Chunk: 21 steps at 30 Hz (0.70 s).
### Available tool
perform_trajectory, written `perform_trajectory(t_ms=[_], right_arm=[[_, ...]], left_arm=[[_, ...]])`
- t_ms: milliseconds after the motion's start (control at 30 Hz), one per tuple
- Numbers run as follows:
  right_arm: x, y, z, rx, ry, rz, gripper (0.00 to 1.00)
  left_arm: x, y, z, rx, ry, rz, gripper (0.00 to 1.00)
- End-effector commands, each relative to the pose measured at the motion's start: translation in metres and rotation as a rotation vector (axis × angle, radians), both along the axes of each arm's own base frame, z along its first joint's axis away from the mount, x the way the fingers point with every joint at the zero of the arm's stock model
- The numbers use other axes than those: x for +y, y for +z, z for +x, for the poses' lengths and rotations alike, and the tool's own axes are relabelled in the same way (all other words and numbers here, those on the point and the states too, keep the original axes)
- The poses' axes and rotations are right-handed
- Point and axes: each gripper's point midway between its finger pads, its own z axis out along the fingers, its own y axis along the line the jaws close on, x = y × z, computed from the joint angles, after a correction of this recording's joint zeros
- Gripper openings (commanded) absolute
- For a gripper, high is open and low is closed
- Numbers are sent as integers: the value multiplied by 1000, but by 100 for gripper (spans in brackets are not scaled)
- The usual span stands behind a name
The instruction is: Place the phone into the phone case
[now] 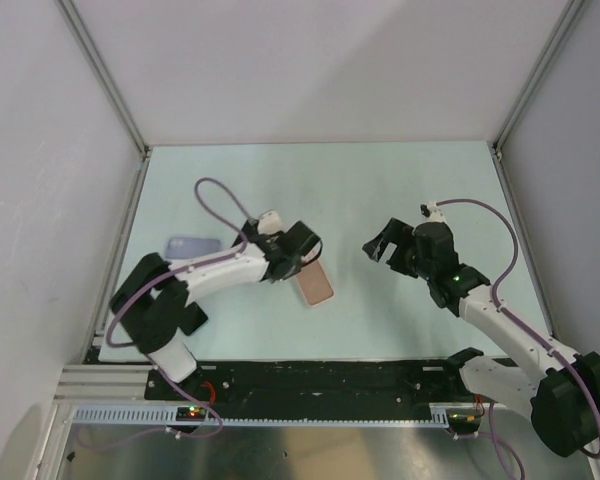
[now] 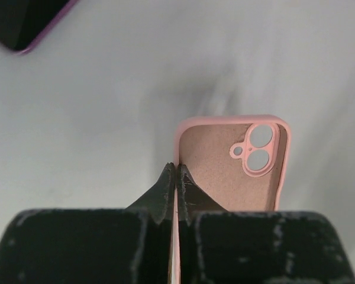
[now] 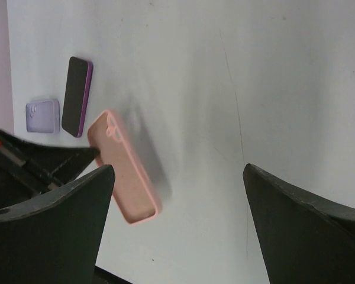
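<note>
The pink phone case [image 1: 316, 288] lies left of the table's centre, its open side with the camera cut-out [image 2: 257, 151] facing the left wrist camera. My left gripper [image 2: 176, 168] is shut on the case's left side wall, one finger inside and one outside. In the right wrist view the case [image 3: 123, 177] looks tilted up and casts a shadow on the table. The phone [image 3: 77, 96], dark with a purple edge, lies flat beyond the case; its corner [image 2: 23, 23] shows at the upper left. My right gripper [image 1: 377, 245] hangs open to the right, apart from the case, holding nothing.
A second, lavender case [image 1: 192, 246] lies flat at the left, next to the phone. The left arm [image 1: 220, 268] stretches across the near left of the table. Metal frame posts stand at the two far corners, and a black rail runs along the near edge.
</note>
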Motion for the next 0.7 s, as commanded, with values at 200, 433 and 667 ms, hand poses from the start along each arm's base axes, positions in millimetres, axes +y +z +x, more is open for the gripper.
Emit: perform_trajectory(t_ms=[200, 433, 667], right_arm=[[-11, 13, 7, -51, -41, -26, 96], [-15, 11, 6, -43, -51, -39, 96], [-12, 17, 5, -63, -31, -32, 96]], left_arm=[[-52, -1, 69, -16, -167, 97, 0], [-54, 6, 79, -25, -296, 170, 50], [-1, 58, 96, -116, -359, 237, 91]])
